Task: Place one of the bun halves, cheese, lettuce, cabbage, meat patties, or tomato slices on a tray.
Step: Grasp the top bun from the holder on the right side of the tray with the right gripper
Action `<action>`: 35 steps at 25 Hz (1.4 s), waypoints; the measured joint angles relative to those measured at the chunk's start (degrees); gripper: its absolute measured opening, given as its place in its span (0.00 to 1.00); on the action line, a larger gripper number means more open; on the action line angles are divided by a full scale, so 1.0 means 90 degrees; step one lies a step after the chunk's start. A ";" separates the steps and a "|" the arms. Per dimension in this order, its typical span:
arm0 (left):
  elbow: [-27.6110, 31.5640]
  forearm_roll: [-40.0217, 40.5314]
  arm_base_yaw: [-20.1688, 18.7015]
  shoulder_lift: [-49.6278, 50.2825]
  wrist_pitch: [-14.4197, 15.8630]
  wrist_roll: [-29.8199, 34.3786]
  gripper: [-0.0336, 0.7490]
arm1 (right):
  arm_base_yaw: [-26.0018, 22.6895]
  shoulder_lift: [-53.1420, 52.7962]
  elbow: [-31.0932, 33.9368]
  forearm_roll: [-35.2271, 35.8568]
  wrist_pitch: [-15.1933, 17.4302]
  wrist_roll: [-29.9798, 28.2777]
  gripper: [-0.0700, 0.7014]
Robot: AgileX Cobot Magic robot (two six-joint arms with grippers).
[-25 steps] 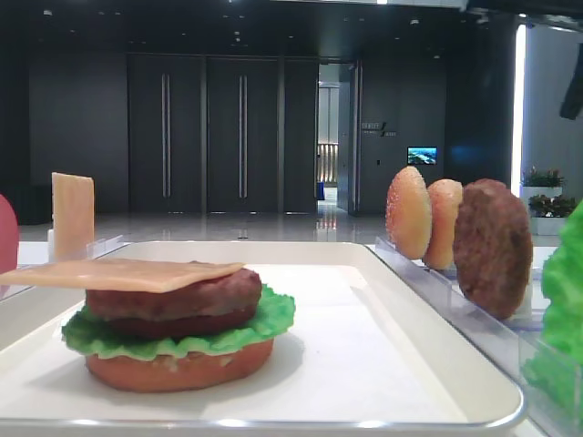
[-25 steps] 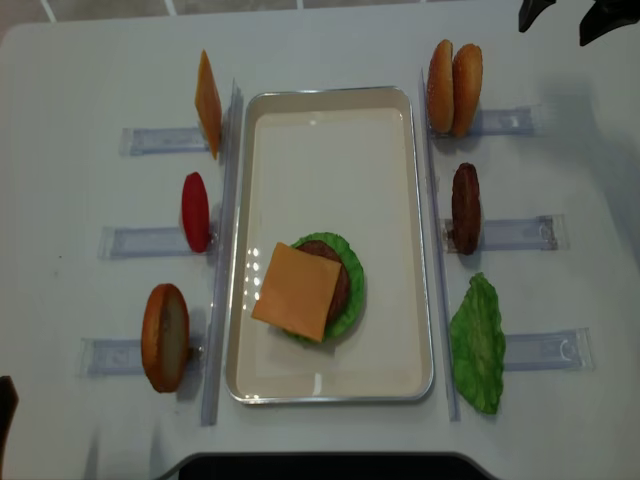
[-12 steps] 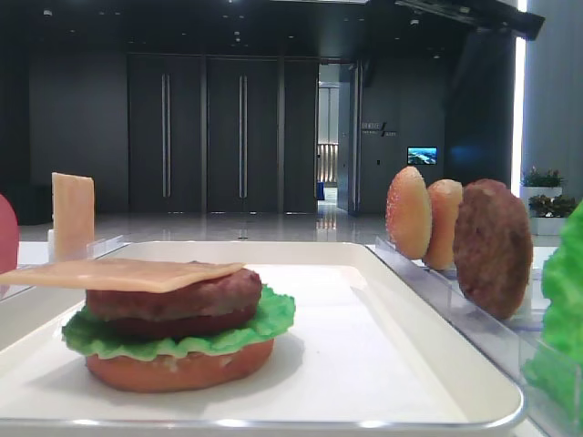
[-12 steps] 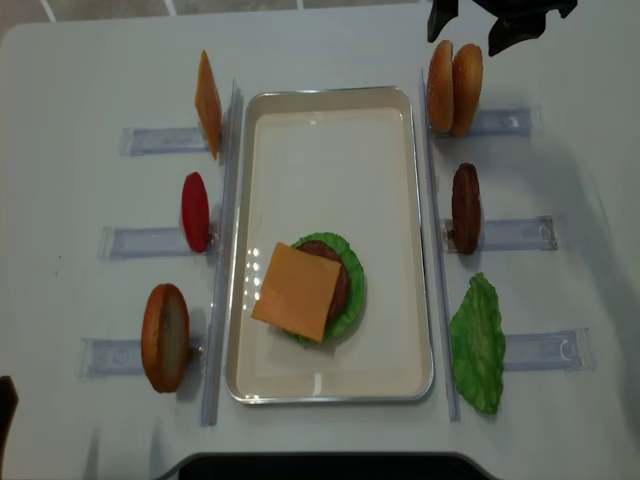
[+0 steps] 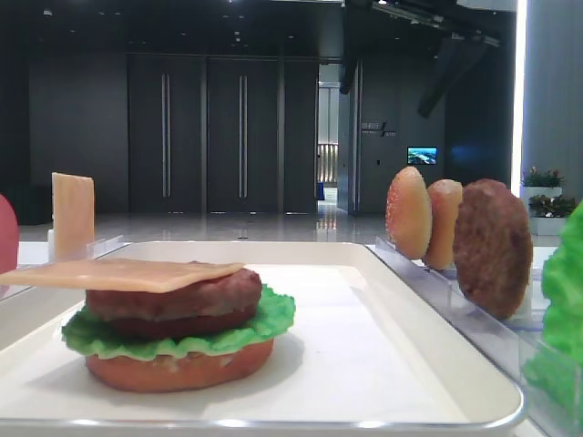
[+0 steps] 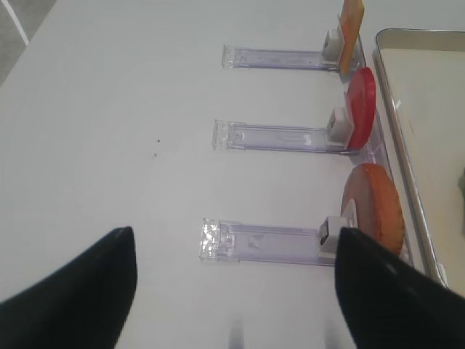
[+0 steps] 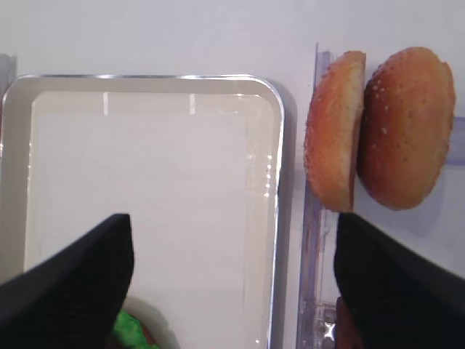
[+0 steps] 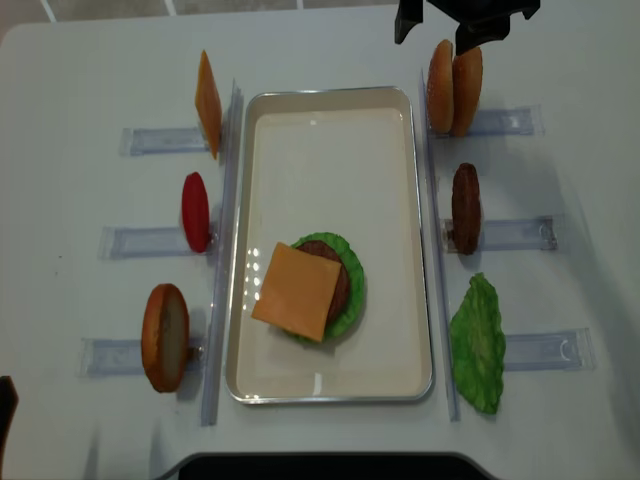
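Large white rectangular tray (image 8: 330, 100) with rounded corners and a raised glossy rim, lying in the middle of the pale table (image 8: 80, 60). On the tray's near half, a stack: flat reddish-brown bun bottom (image 5: 178, 369), bright green ruffled lettuce leaf (image 5: 264, 323), thick dark-brown meat patty (image 5: 178, 300), and a thin pale yellow-orange square cheese slice (image 8: 296, 291) on top, its corners overhanging.

Right of the tray, in clear plastic racks (image 8: 505, 122), on edge — two domed golden-tan sesame-speckled bun halves (image 8: 453, 88) side by side and touching at the far end, a second dark-brown patty (image 8: 465, 208) in the middle rack, a loose green lettuce leaf (image 8: 478, 343) at the near end.

Left of the tray, also on edge: a spare cheese slice (image 8: 208, 103) far, a pinkish-red round tomato slice (image 8: 196, 211) in the middle, a reddish-brown bun half (image 8: 165, 337) near.

Right gripper (image 8: 462, 18) black, hanging above the tray's far right corner, just beside the sesame buns, fingers spread wide with nothing between them. Left gripper (image 6: 232, 291) hanging over bare table left of the racks — likewise spread wide and holding nothing.
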 joint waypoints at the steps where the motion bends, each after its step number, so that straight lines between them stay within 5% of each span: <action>1: 0.0000 0.0000 0.0000 0.0000 0.0000 0.0000 0.87 | 0.0000 0.0036 0.0000 -0.0036 0.0000 -0.0032 0.79; 15: 0.0000 0.0000 0.0000 0.0000 0.0000 0.0000 0.87 | 0.0000 0.0622 -0.0005 -0.0258 -0.0480 -0.0399 0.79; 35: 0.0000 0.0000 0.0000 0.0000 0.0000 0.0000 0.80 | -0.0078 0.1003 -0.0005 -0.0531 -0.0631 -0.0484 0.79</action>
